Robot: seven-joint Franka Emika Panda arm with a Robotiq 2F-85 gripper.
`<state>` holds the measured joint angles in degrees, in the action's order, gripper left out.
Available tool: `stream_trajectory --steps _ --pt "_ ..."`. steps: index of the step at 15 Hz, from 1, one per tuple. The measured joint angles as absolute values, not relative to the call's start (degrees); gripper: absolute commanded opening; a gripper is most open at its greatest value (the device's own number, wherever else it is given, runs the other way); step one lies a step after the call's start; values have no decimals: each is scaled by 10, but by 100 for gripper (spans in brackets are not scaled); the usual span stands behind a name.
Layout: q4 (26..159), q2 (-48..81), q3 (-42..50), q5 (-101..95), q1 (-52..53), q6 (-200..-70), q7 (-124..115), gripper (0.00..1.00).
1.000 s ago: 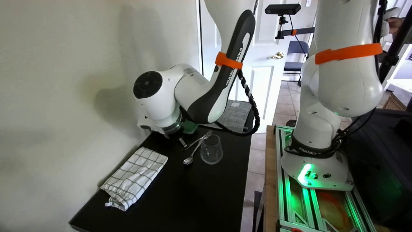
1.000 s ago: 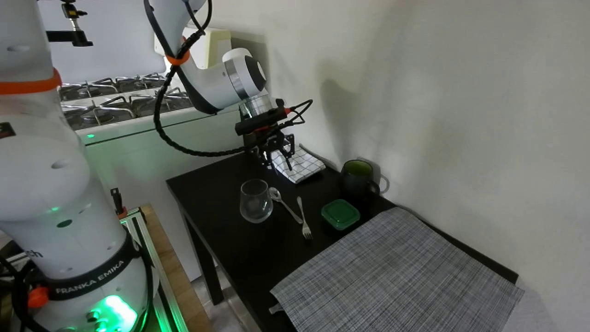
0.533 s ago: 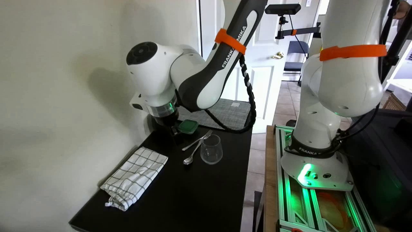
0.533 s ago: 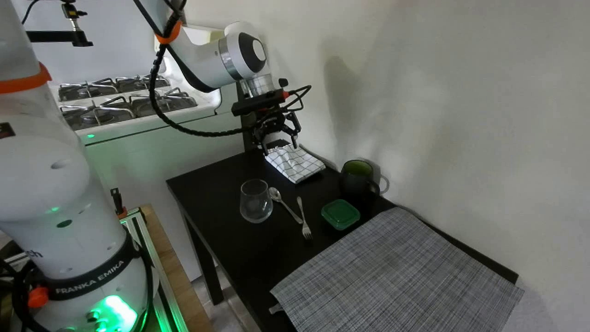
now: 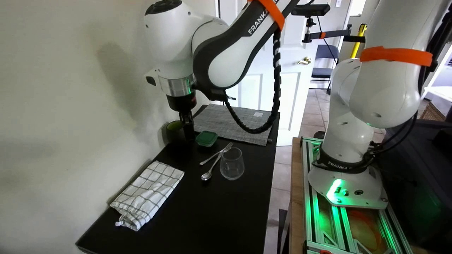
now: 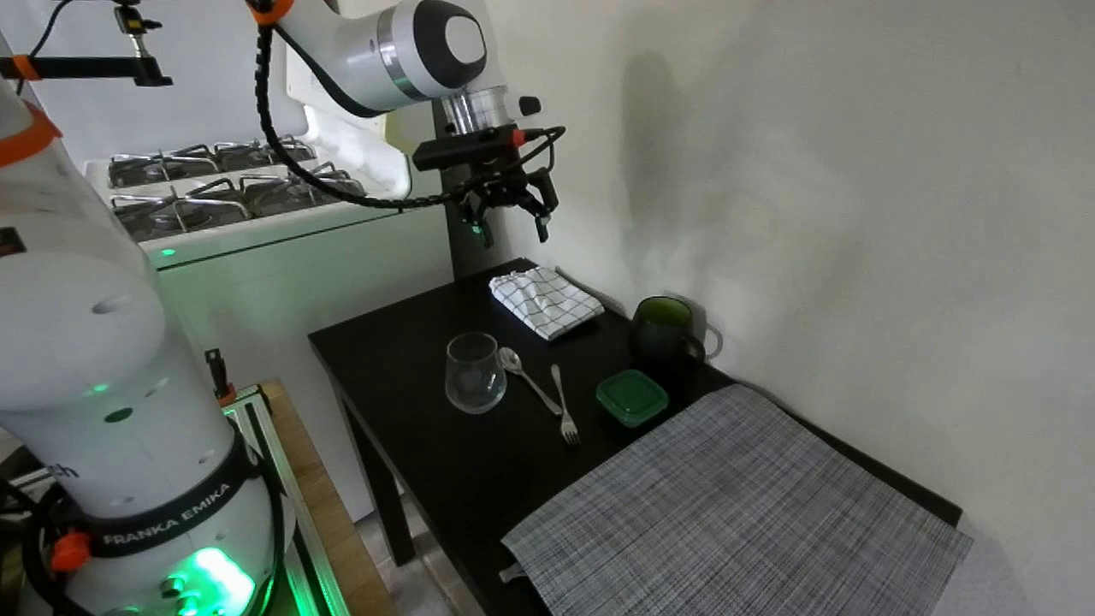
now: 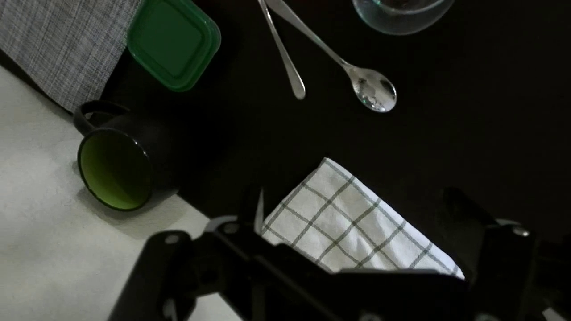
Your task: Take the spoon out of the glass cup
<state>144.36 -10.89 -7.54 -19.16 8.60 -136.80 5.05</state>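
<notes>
In an exterior view I have my gripper (image 6: 515, 239) hanging in the air above the black table (image 6: 393, 359), and there it is, jaws spread wide apart. Down on the table lies the spoon (image 6: 516, 366), outside the glass cup (image 6: 475, 385) and just beside it, bowl end nearer, handle reaching toward the fork (image 6: 569, 429). The cup stands upright. A checked cloth (image 6: 547, 304) lies at the far end, a dark mug (image 6: 663, 346) stands by the wall (image 6: 855, 214), and a green-lidded box (image 6: 631, 398) sits near the mug, just beside a grey placemat (image 6: 736, 505). In an exterior view, too, the bent arm (image 5: 226, 67) shows me the gripper edge-on, covering part of the mug, so I can't read the jaws from here; spoon and fork meet near the fork's tines, touching or not I can't tell. Over to the wrist view: jaws well apart, the cloth showing between them, the spoon's shiny bowl lying ahead, its handle running off the upper edge beside the fork's, and the cup partly cut off there too.
</notes>
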Motion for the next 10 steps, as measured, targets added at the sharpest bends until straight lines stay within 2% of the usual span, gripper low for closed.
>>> stream_trajectory --steps 10 --pt "1473 -180 -67 -136 83 -1321 51 100"
